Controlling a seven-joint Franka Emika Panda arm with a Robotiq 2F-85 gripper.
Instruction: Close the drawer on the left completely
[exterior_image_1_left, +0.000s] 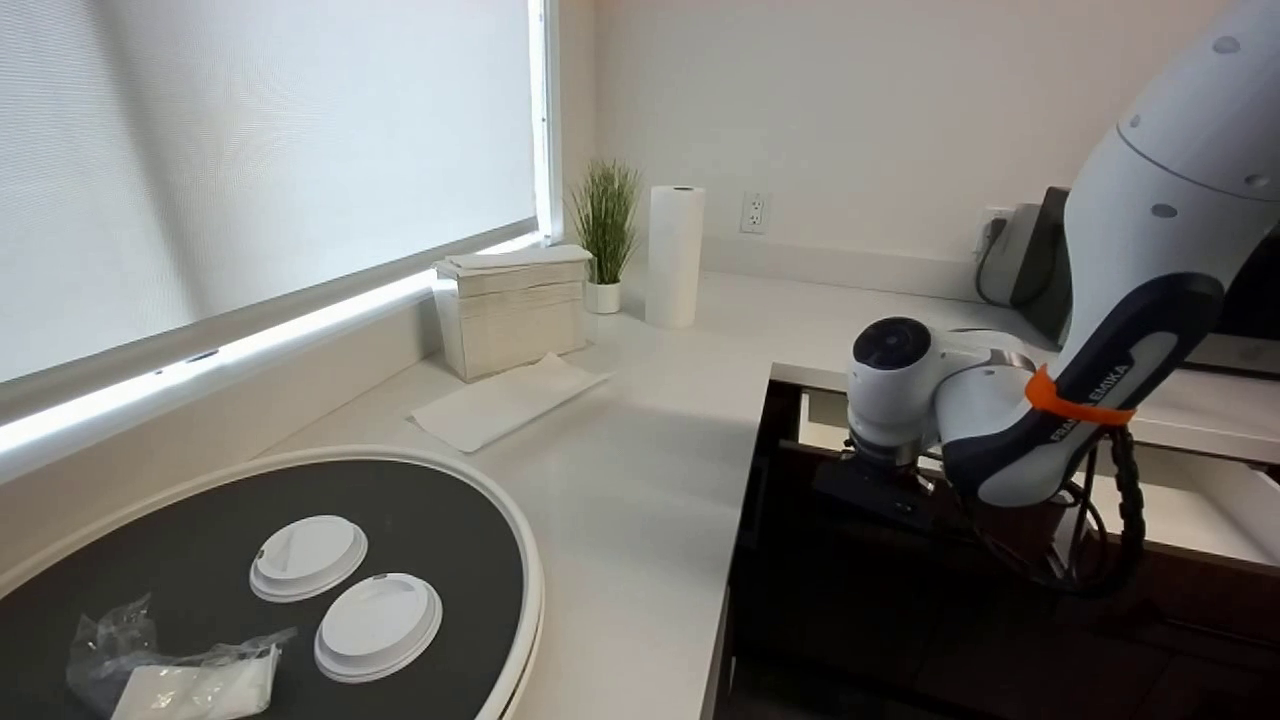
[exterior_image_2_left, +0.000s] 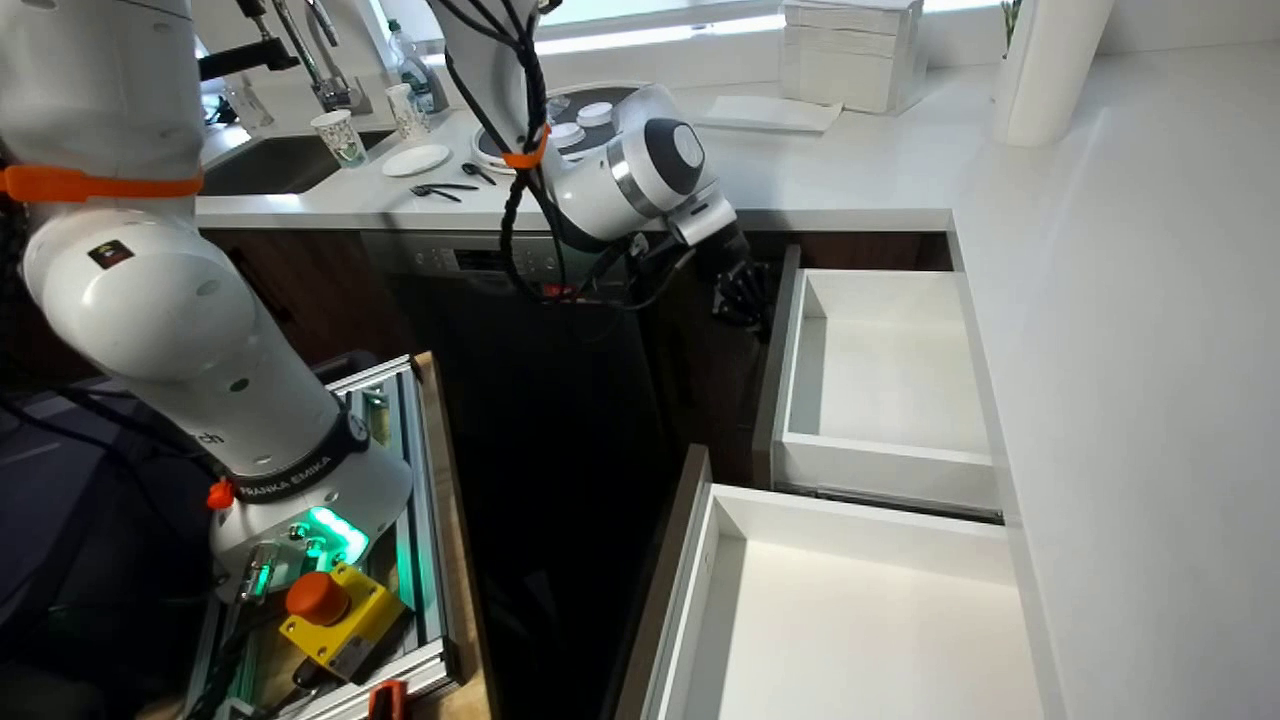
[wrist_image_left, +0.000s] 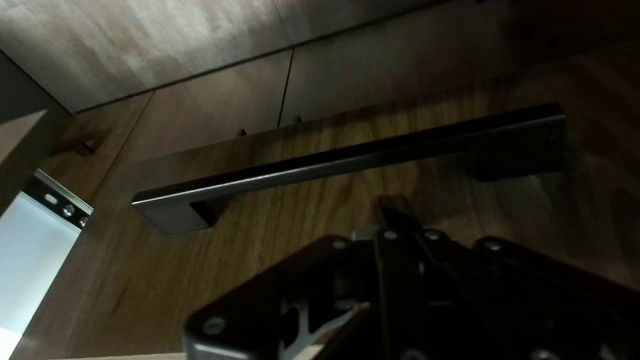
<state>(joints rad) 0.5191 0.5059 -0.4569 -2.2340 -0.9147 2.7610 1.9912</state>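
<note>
Gripper (wrist_image_left: 397, 211), jaws pressed together, at the dark front of the left drawer (exterior_image_2_left: 890, 370), near its bar handle (wrist_image_left: 345, 162) (whether touching, I cannot tell). The drawer juts out under the edge of the countertop (exterior_image_2_left: 1130, 350), by its inner corner; a second open drawer (exterior_image_2_left: 880, 620) sits farther along that edge.

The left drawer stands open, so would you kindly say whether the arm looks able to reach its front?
Probably yes: in the wrist view, the tool is close to the drawer front, near the handle, with nothing seen between tool and front. I cannot tell whether they touch.
</note>
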